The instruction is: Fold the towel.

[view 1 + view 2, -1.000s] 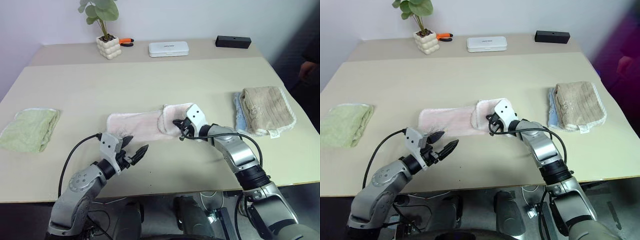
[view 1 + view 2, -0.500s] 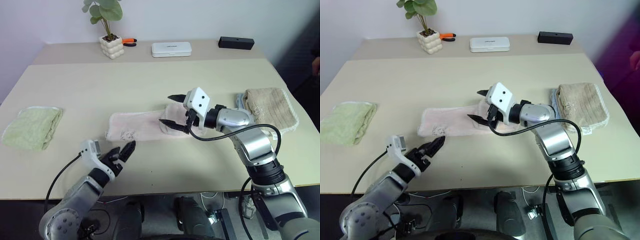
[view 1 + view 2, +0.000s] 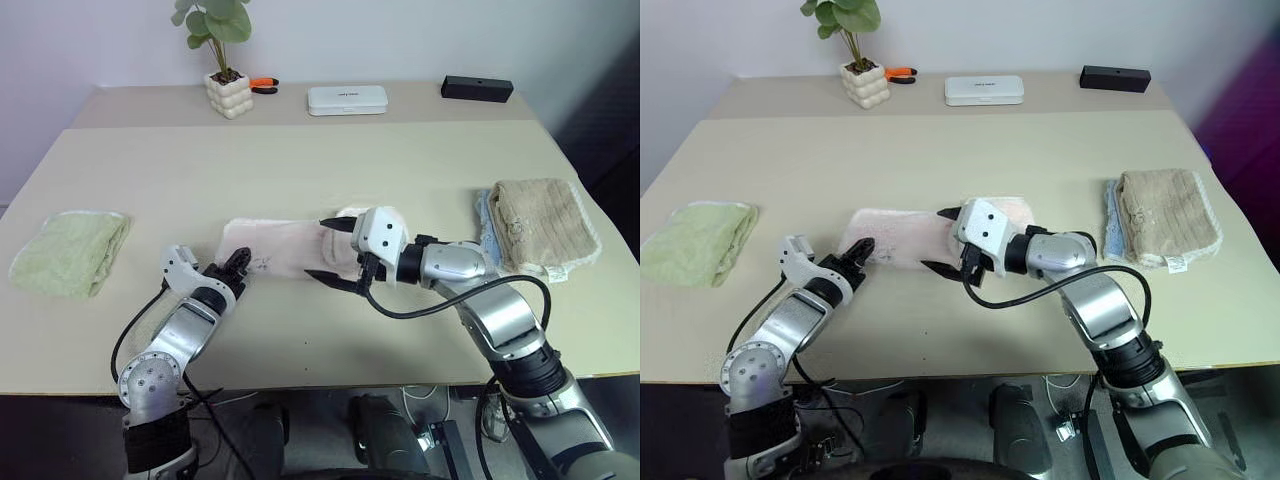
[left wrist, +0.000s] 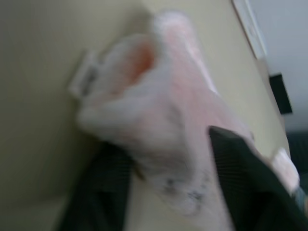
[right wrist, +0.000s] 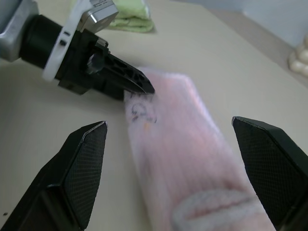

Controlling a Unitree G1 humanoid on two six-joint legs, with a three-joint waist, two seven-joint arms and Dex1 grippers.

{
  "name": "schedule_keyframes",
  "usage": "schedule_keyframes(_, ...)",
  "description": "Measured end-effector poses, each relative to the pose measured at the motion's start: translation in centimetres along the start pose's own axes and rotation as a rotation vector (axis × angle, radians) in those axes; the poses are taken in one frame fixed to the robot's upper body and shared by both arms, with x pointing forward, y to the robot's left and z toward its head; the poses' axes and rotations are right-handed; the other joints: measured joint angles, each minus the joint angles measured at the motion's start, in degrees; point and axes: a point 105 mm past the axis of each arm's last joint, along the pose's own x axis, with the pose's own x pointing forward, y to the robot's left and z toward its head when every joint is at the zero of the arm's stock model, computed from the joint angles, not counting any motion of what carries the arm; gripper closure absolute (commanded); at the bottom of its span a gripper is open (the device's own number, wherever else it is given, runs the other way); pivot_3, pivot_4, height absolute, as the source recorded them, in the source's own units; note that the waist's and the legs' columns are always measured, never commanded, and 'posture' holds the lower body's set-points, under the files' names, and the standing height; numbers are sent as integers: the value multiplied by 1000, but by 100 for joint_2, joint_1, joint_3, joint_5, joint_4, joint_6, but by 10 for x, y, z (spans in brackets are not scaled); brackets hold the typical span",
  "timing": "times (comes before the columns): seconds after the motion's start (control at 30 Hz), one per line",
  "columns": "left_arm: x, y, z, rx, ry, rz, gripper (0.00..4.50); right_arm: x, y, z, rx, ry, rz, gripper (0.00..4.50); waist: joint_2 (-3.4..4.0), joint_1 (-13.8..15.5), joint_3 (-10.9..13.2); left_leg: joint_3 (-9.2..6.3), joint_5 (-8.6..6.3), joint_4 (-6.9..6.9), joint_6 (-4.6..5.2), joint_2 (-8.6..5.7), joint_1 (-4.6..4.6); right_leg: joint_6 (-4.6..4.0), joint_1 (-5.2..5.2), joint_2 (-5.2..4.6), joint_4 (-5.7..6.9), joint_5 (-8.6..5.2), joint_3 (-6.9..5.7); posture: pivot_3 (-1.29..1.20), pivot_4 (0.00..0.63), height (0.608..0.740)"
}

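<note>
Lying in the middle of the beige table (image 3: 300, 160), along its near part, the pale pink terry hand towel (image 3: 285, 250) as a long narrow strip, with its right end folded back on itself and a small dark printed mark close to its left end. Closing on that left end, the left gripper (image 3: 236, 268), black fingers (image 4: 240, 168) still partly open around the pink cloth, one on each side of it in the left wrist view. Hovering just above the folded right end of the towel, the right gripper (image 3: 330, 250), its two black fingers (image 5: 86, 163) spread wide apart and holding nothing. Far to the left of the towel, near the table edge, a light green folded towel (image 3: 68, 252). Well to the right of the towel, a beige-brown folded towel (image 3: 538, 222) resting on a pale blue cloth (image 3: 484, 218). Behind the towel, on the far part of the table, a green plant in a white bumpy pot (image 3: 229, 92), an orange and black tool (image 3: 264, 85) just beside the pot, a flat white rectangular case (image 3: 347, 99), and further right a black rectangular box (image 3: 477, 88).
</note>
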Motion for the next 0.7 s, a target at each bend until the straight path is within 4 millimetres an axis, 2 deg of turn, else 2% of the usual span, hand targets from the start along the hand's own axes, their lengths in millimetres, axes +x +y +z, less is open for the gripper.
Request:
schedule_keyframes(0.03, 0, 2, 2, -8, -10, 8, 4448, -1, 1, -2, 3, 6, -1, 225, -1, 0, 0, 0, 0, 0, 0, 0, -1, 0, -1, 0, 0, 0, 0, 0, 150, 737)
schedule_keyframes(0.2, -1, -2, 19, 6, -78, -29, 4448, -2, 3, -1, -2, 9, -8, 225, -2, -3, 1, 0, 0, -2, -1, 0, -3, -2, -2, 0, -3, -1, -1, 0, 150, 737)
schedule_keyframes(0.27, -6, -8, 37, 91, -137, -76, 4448, -3, 3, -1, -3, 12, -10, 225, -6, -13, 4, -1, 1, -5, -1, 1, -4, -3, -6, 2, -2, -2, -1, 0, 150, 737)
schedule_keyframes(0.4, -28, -15, 87, 338, -268, -138, 4448, -6, 0, -2, -4, 27, -23, 225, -5, -25, 4, 0, 2, -12, -3, 1, -5, -14, -10, 2, -5, -8, 0, 0, 150, 737)
schedule_keyframes(0.47, -35, -17, 100, 414, -295, -163, 4448, -7, -1, -3, -3, 34, -26, 225, -6, -9, 4, 1, 1, -10, -3, 1, -8, -16, -9, 0, -10, -9, -1, 0, 150, 737)
schedule_keyframes(0.57, -38, -29, 102, 536, -272, -239, 4448, -7, -1, -4, -2, 35, -26, 225, -9, 25, 5, -1, 2, -8, -4, 0, -18, -19, -8, 0, -24, -10, -2, 0, 150, 737)
schedule_keyframes(0.63, -38, -53, 92, 632, -234, -350, 4448, -7, -2, -4, -1, 37, -27, 225, -10, 28, 6, -2, 3, -9, -6, -1, -25, -21, -5, 0, -40, -9, -2, 0, 150, 737)
schedule_keyframes(0.7, -39, -76, 73, 729, -175, -477, 4448, -7, -3, -5, -1, 38, -29, 225, -9, 5, 6, -1, 3, -12, -7, -2, -24, -22, 7, -2, -64, -6, 0, 0, 150, 737)
